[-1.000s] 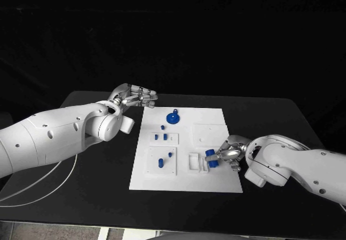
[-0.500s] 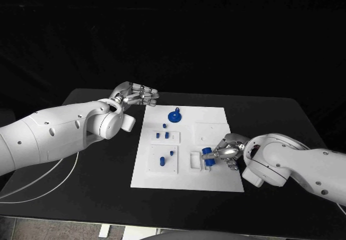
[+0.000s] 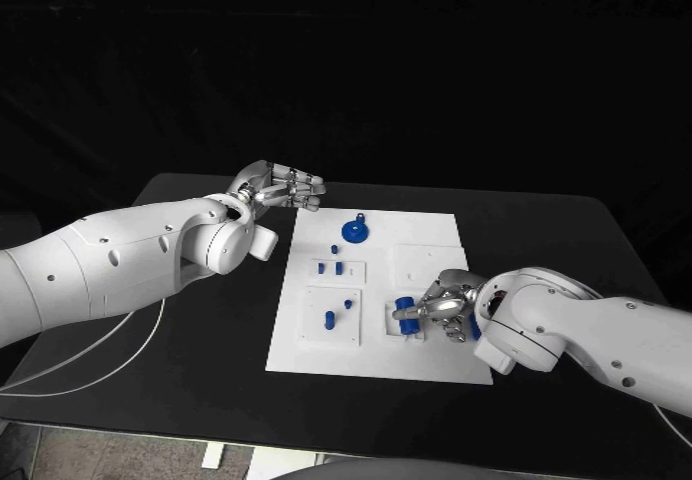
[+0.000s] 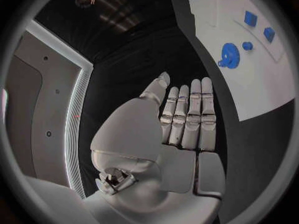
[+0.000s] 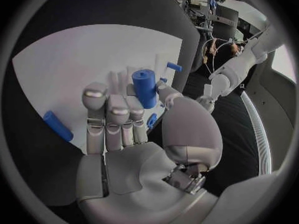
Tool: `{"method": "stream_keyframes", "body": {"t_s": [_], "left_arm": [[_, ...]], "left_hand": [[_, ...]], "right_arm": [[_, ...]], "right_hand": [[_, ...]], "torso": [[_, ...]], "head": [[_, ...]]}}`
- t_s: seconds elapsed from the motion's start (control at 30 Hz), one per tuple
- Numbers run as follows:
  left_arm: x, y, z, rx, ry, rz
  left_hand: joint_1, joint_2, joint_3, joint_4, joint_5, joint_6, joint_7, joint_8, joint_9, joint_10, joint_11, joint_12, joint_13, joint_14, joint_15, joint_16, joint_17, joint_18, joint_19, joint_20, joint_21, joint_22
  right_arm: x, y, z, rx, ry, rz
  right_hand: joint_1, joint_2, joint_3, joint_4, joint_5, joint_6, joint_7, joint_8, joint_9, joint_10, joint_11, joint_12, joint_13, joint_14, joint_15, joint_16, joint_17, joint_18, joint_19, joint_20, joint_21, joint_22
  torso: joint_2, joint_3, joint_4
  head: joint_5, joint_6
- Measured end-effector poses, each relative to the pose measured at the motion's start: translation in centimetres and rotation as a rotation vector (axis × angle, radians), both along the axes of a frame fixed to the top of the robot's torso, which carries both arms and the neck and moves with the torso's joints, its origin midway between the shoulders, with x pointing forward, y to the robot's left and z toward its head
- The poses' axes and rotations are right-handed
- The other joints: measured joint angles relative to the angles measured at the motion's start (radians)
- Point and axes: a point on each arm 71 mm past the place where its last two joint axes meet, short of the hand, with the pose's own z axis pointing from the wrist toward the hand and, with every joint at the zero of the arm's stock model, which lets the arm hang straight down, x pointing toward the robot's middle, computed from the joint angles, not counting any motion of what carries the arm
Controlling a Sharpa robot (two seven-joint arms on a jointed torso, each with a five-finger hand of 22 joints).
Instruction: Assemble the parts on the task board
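Fingers of the right hand (image 3: 437, 308) are curled around a blue cylinder (image 5: 145, 87), pinching it between thumb and fingertips; in the right wrist view the cylinder stands up out of the grasp, its flat end showing above the fingers (image 5: 107, 115). This hand hangs low over the near right part of the task board (image 3: 433, 240), just beside a raised white holder (image 3: 400, 322), and its arm reaches in from the right edge of the surface (image 3: 173, 330), bent sharply at the wrist so the palm faces the board.

The left hand (image 3: 280, 186) holds nothing. Its fingers (image 4: 190, 117) lie straight and close together side by side, thumb alongside, with the palm turned toward the board. It sits off the board's far left corner, above the dark surface, well apart from the right hand.

On the board, a blue gear (image 3: 355, 234) with a small knob beside it rests near the far edge, closer to the left hand than to the right. 2 small blue pegs (image 3: 335, 267) stand in a white block at mid-left, and nearer the robot a further blue piece (image 3: 329, 320) lies on a second white block. Another blue cylinder (image 5: 57, 125) lies loose on the board beside the right hand's fingers.
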Motion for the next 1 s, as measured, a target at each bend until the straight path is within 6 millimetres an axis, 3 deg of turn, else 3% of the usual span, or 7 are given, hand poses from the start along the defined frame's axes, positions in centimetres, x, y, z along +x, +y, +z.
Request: {"method": "stream_keyframes", "body": {"t_s": [0.23,0.5,0.63,0.73,0.83,0.93,1.0], "left_arm": [[-0.01,-0.03,0.00,0.000,0.001,-0.002],[-0.04,-0.10,-0.01,-0.002,0.002,-0.006],[-0.05,-0.11,-0.01,-0.002,0.002,-0.008],[-0.05,-0.13,-0.01,-0.002,0.003,-0.009],[-0.05,-0.13,-0.01,-0.003,0.003,-0.009],[-0.05,-0.14,-0.01,-0.003,0.004,-0.010],[-0.05,-0.14,-0.02,-0.003,0.004,-0.011]], "left_hand": [[0.000,0.000,-0.001,0.007,0.000,-0.003,0.001,0.000,0.000,0.000,0.000,0.000,0.000,0.000,0.000,0.000,0.000,0.000,0.004,0.004,0.000,-0.012],[0.000,0.000,-0.003,0.008,0.000,-0.012,0.003,0.000,0.000,0.000,0.000,0.000,0.000,0.000,0.000,0.000,0.000,0.000,0.004,0.003,0.000,-0.026],[0.000,0.000,-0.006,0.012,0.000,-0.018,0.004,0.000,0.000,0.000,0.000,0.000,0.000,-0.004,0.004,0.000,0.000,0.000,0.007,0.000,0.000,-0.040],[0.000,0.000,-0.006,0.012,0.000,-0.018,0.004,0.000,0.000,0.000,0.000,0.000,0.000,-0.004,0.004,0.000,0.000,0.000,0.007,0.000,0.000,-0.044],[0.000,0.000,-0.006,0.012,0.000,-0.018,0.004,0.000,0.000,0.000,0.000,0.000,0.000,-0.004,0.003,0.000,0.000,0.000,0.007,0.000,0.000,-0.044],[0.000,0.000,-0.006,0.012,0.000,-0.018,0.004,0.000,0.000,0.000,0.000,0.000,0.000,-0.004,0.004,0.000,0.000,0.000,0.007,0.000,0.000,-0.044],[0.000,0.000,-0.006,0.012,0.000,-0.018,0.004,0.000,0.000,0.000,0.000,0.000,0.000,-0.004,0.004,0.000,0.000,0.000,0.007,0.000,0.000,-0.044]], "right_arm": [[0.27,0.34,-0.26,-0.003,0.003,0.004],[0.46,0.52,-0.50,-0.015,0.008,0.015],[0.52,0.47,-0.58,-0.021,0.008,0.017],[0.55,0.47,-0.62,-0.024,0.006,0.018],[0.56,0.47,-0.63,-0.027,0.005,0.021],[0.56,0.49,-0.64,-0.029,0.003,0.024],[0.57,0.51,-0.64,-0.031,0.001,0.025]], "right_hand": [[-0.015,-0.015,-0.014,0.031,0.000,0.014,-0.007,0.009,-0.001,0.004,0.003,-0.008,-0.002,-0.001,0.001,-0.004,-0.001,0.000,0.003,-0.003,0.000,0.001],[-0.017,-0.018,-0.064,0.065,0.000,0.025,-0.010,0.005,-0.003,0.007,0.003,-0.013,-0.002,-0.001,0.001,-0.009,-0.003,0.000,0.001,-0.005,-0.006,0.001],[-0.034,-0.045,-0.102,0.104,0.000,0.018,-0.012,0.006,-0.005,0.002,-0.002,-0.019,-0.005,-0.001,0.001,-0.014,-0.004,0.000,-0.001,-0.007,-0.010,0.001],[-0.038,-0.058,-0.189,0.143,0.000,0.011,-0.009,0.006,-0.005,0.001,-0.002,-0.027,-0.008,-0.001,0.001,-0.016,-0.004,0.000,-0.001,-0.007,-0.012,0.001],[-0.005,-0.057,-0.297,0.193,0.000,0.005,-0.009,0.007,-0.003,-0.005,-0.001,-0.029,-0.008,-0.001,0.001,-0.020,-0.004,0.000,-0.001,-0.007,-0.016,0.001],[-0.005,-0.057,-0.338,0.198,0.000,0.001,-0.005,0.007,-0.001,-0.009,0.002,-0.031,-0.008,-0.001,0.001,-0.021,-0.004,0.000,-0.001,-0.007,-0.017,0.001],[0.009,-0.029,-0.399,0.191,0.002,0.000,-0.005,0.007,-0.001,-0.009,0.001,-0.031,-0.008,-0.001,0.001,-0.025,-0.004,0.000,-0.001,-0.007,-0.020,0.001]], "torso": [[0.000,0.0002,-0.0003],[0.000,0.0002,-0.0009],[0.000,0.0002,-0.0009],[0.000,0.0001,-0.0009],[0.000,-0.0001,-0.0009],[0.000,-0.0003,-0.0009],[0.000,-0.0003,-0.0010]], "head": [[0.003,0.002],[0.008,0.001],[0.009,0.000],[0.009,0.000],[0.010,0.000],[0.010,-0.001],[0.010,-0.001]]}}
